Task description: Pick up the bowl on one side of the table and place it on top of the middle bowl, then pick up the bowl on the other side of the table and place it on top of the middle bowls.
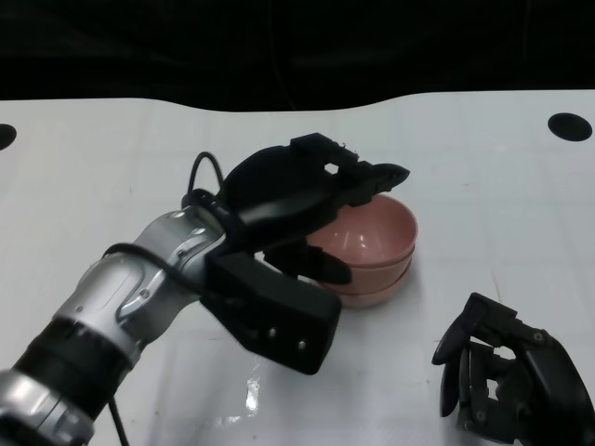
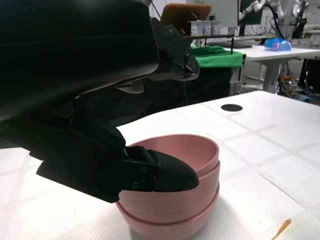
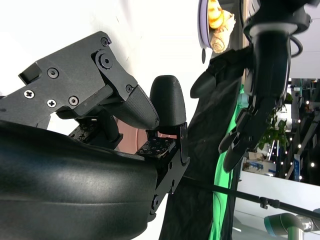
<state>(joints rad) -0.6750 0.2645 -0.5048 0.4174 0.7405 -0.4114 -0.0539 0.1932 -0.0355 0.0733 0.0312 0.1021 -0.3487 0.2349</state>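
Three pink bowls [image 1: 376, 243] stand nested in one stack at the middle of the white table [image 1: 112, 167]. My left hand [image 1: 297, 200] reaches over the stack's left rim. In the left wrist view its thumb [image 2: 167, 175] lies against the outer wall of the top bowl [image 2: 190, 150], while its fingers [image 2: 170, 55] hover well above the rim with a clear gap between. It holds nothing. My right hand [image 1: 511, 381] sits low near the table's front right, apart from the stack and empty, fingers loosely bent. The right wrist view shows a sliver of pink bowl [image 3: 134, 142] past its fingers [image 3: 167, 100].
A black round hole [image 1: 569, 126] marks the table's far right, and another [image 1: 5, 137] the far left edge. The table's back edge meets a dark backdrop. A small orange scrap [image 2: 282, 227] lies on the table near the stack.
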